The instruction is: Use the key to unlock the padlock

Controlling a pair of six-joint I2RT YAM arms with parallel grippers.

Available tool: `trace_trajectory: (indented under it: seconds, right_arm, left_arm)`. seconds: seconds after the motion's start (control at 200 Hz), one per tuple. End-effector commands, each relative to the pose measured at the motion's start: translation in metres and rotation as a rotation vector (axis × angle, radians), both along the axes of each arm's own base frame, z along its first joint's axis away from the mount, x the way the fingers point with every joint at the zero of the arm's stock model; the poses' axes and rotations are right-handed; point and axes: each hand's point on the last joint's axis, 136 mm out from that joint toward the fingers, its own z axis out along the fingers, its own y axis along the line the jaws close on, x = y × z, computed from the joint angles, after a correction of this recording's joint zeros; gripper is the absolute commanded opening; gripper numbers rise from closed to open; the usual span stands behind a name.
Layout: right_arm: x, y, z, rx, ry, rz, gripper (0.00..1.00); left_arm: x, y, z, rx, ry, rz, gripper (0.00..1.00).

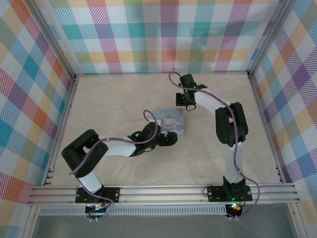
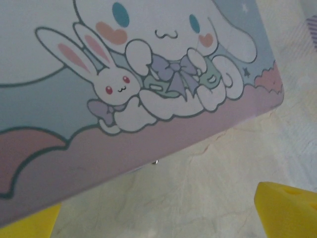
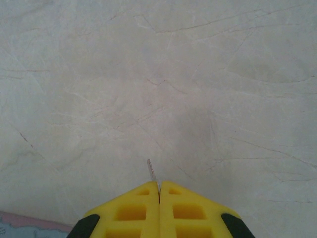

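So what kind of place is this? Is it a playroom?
Probably a robot test booth, not a playroom: two black-and-white robot arms bolted to a silver metal rail, a pale marble-look tabletop, and pastel checked walls all round.

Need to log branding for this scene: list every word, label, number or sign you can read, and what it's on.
None readable: the flat pastel box printed with a cartoon dog and rabbit shows pictures only, and the pale marbled table and checked walls carry no lettering.
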Motion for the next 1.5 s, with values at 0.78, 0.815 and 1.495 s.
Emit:
trace_trajectory:
  seconds: [0.78, 0.815, 1.495]
  right_arm:
    - [-0.036, 0.007, -0.033, 0.034, 0.073, 0.031, 0.00]
    - [-0.037, 0.006, -0.035, 0.033, 0.076, 0.030, 0.00]
    - [-0.043, 0.003, -0.033, 0.017, 0.065, 0.026, 0.00]
  left_arm:
    - [-0.005, -0.058, 0.006, -0.183, -0.310, -0.268, 0.95]
    - [-0.005, -0.059, 0.006, -0.178, -0.317, -0.278, 0.95]
    - [0.029, -0.020, 0.010, -0.249, -0.259, -0.082, 0.98]
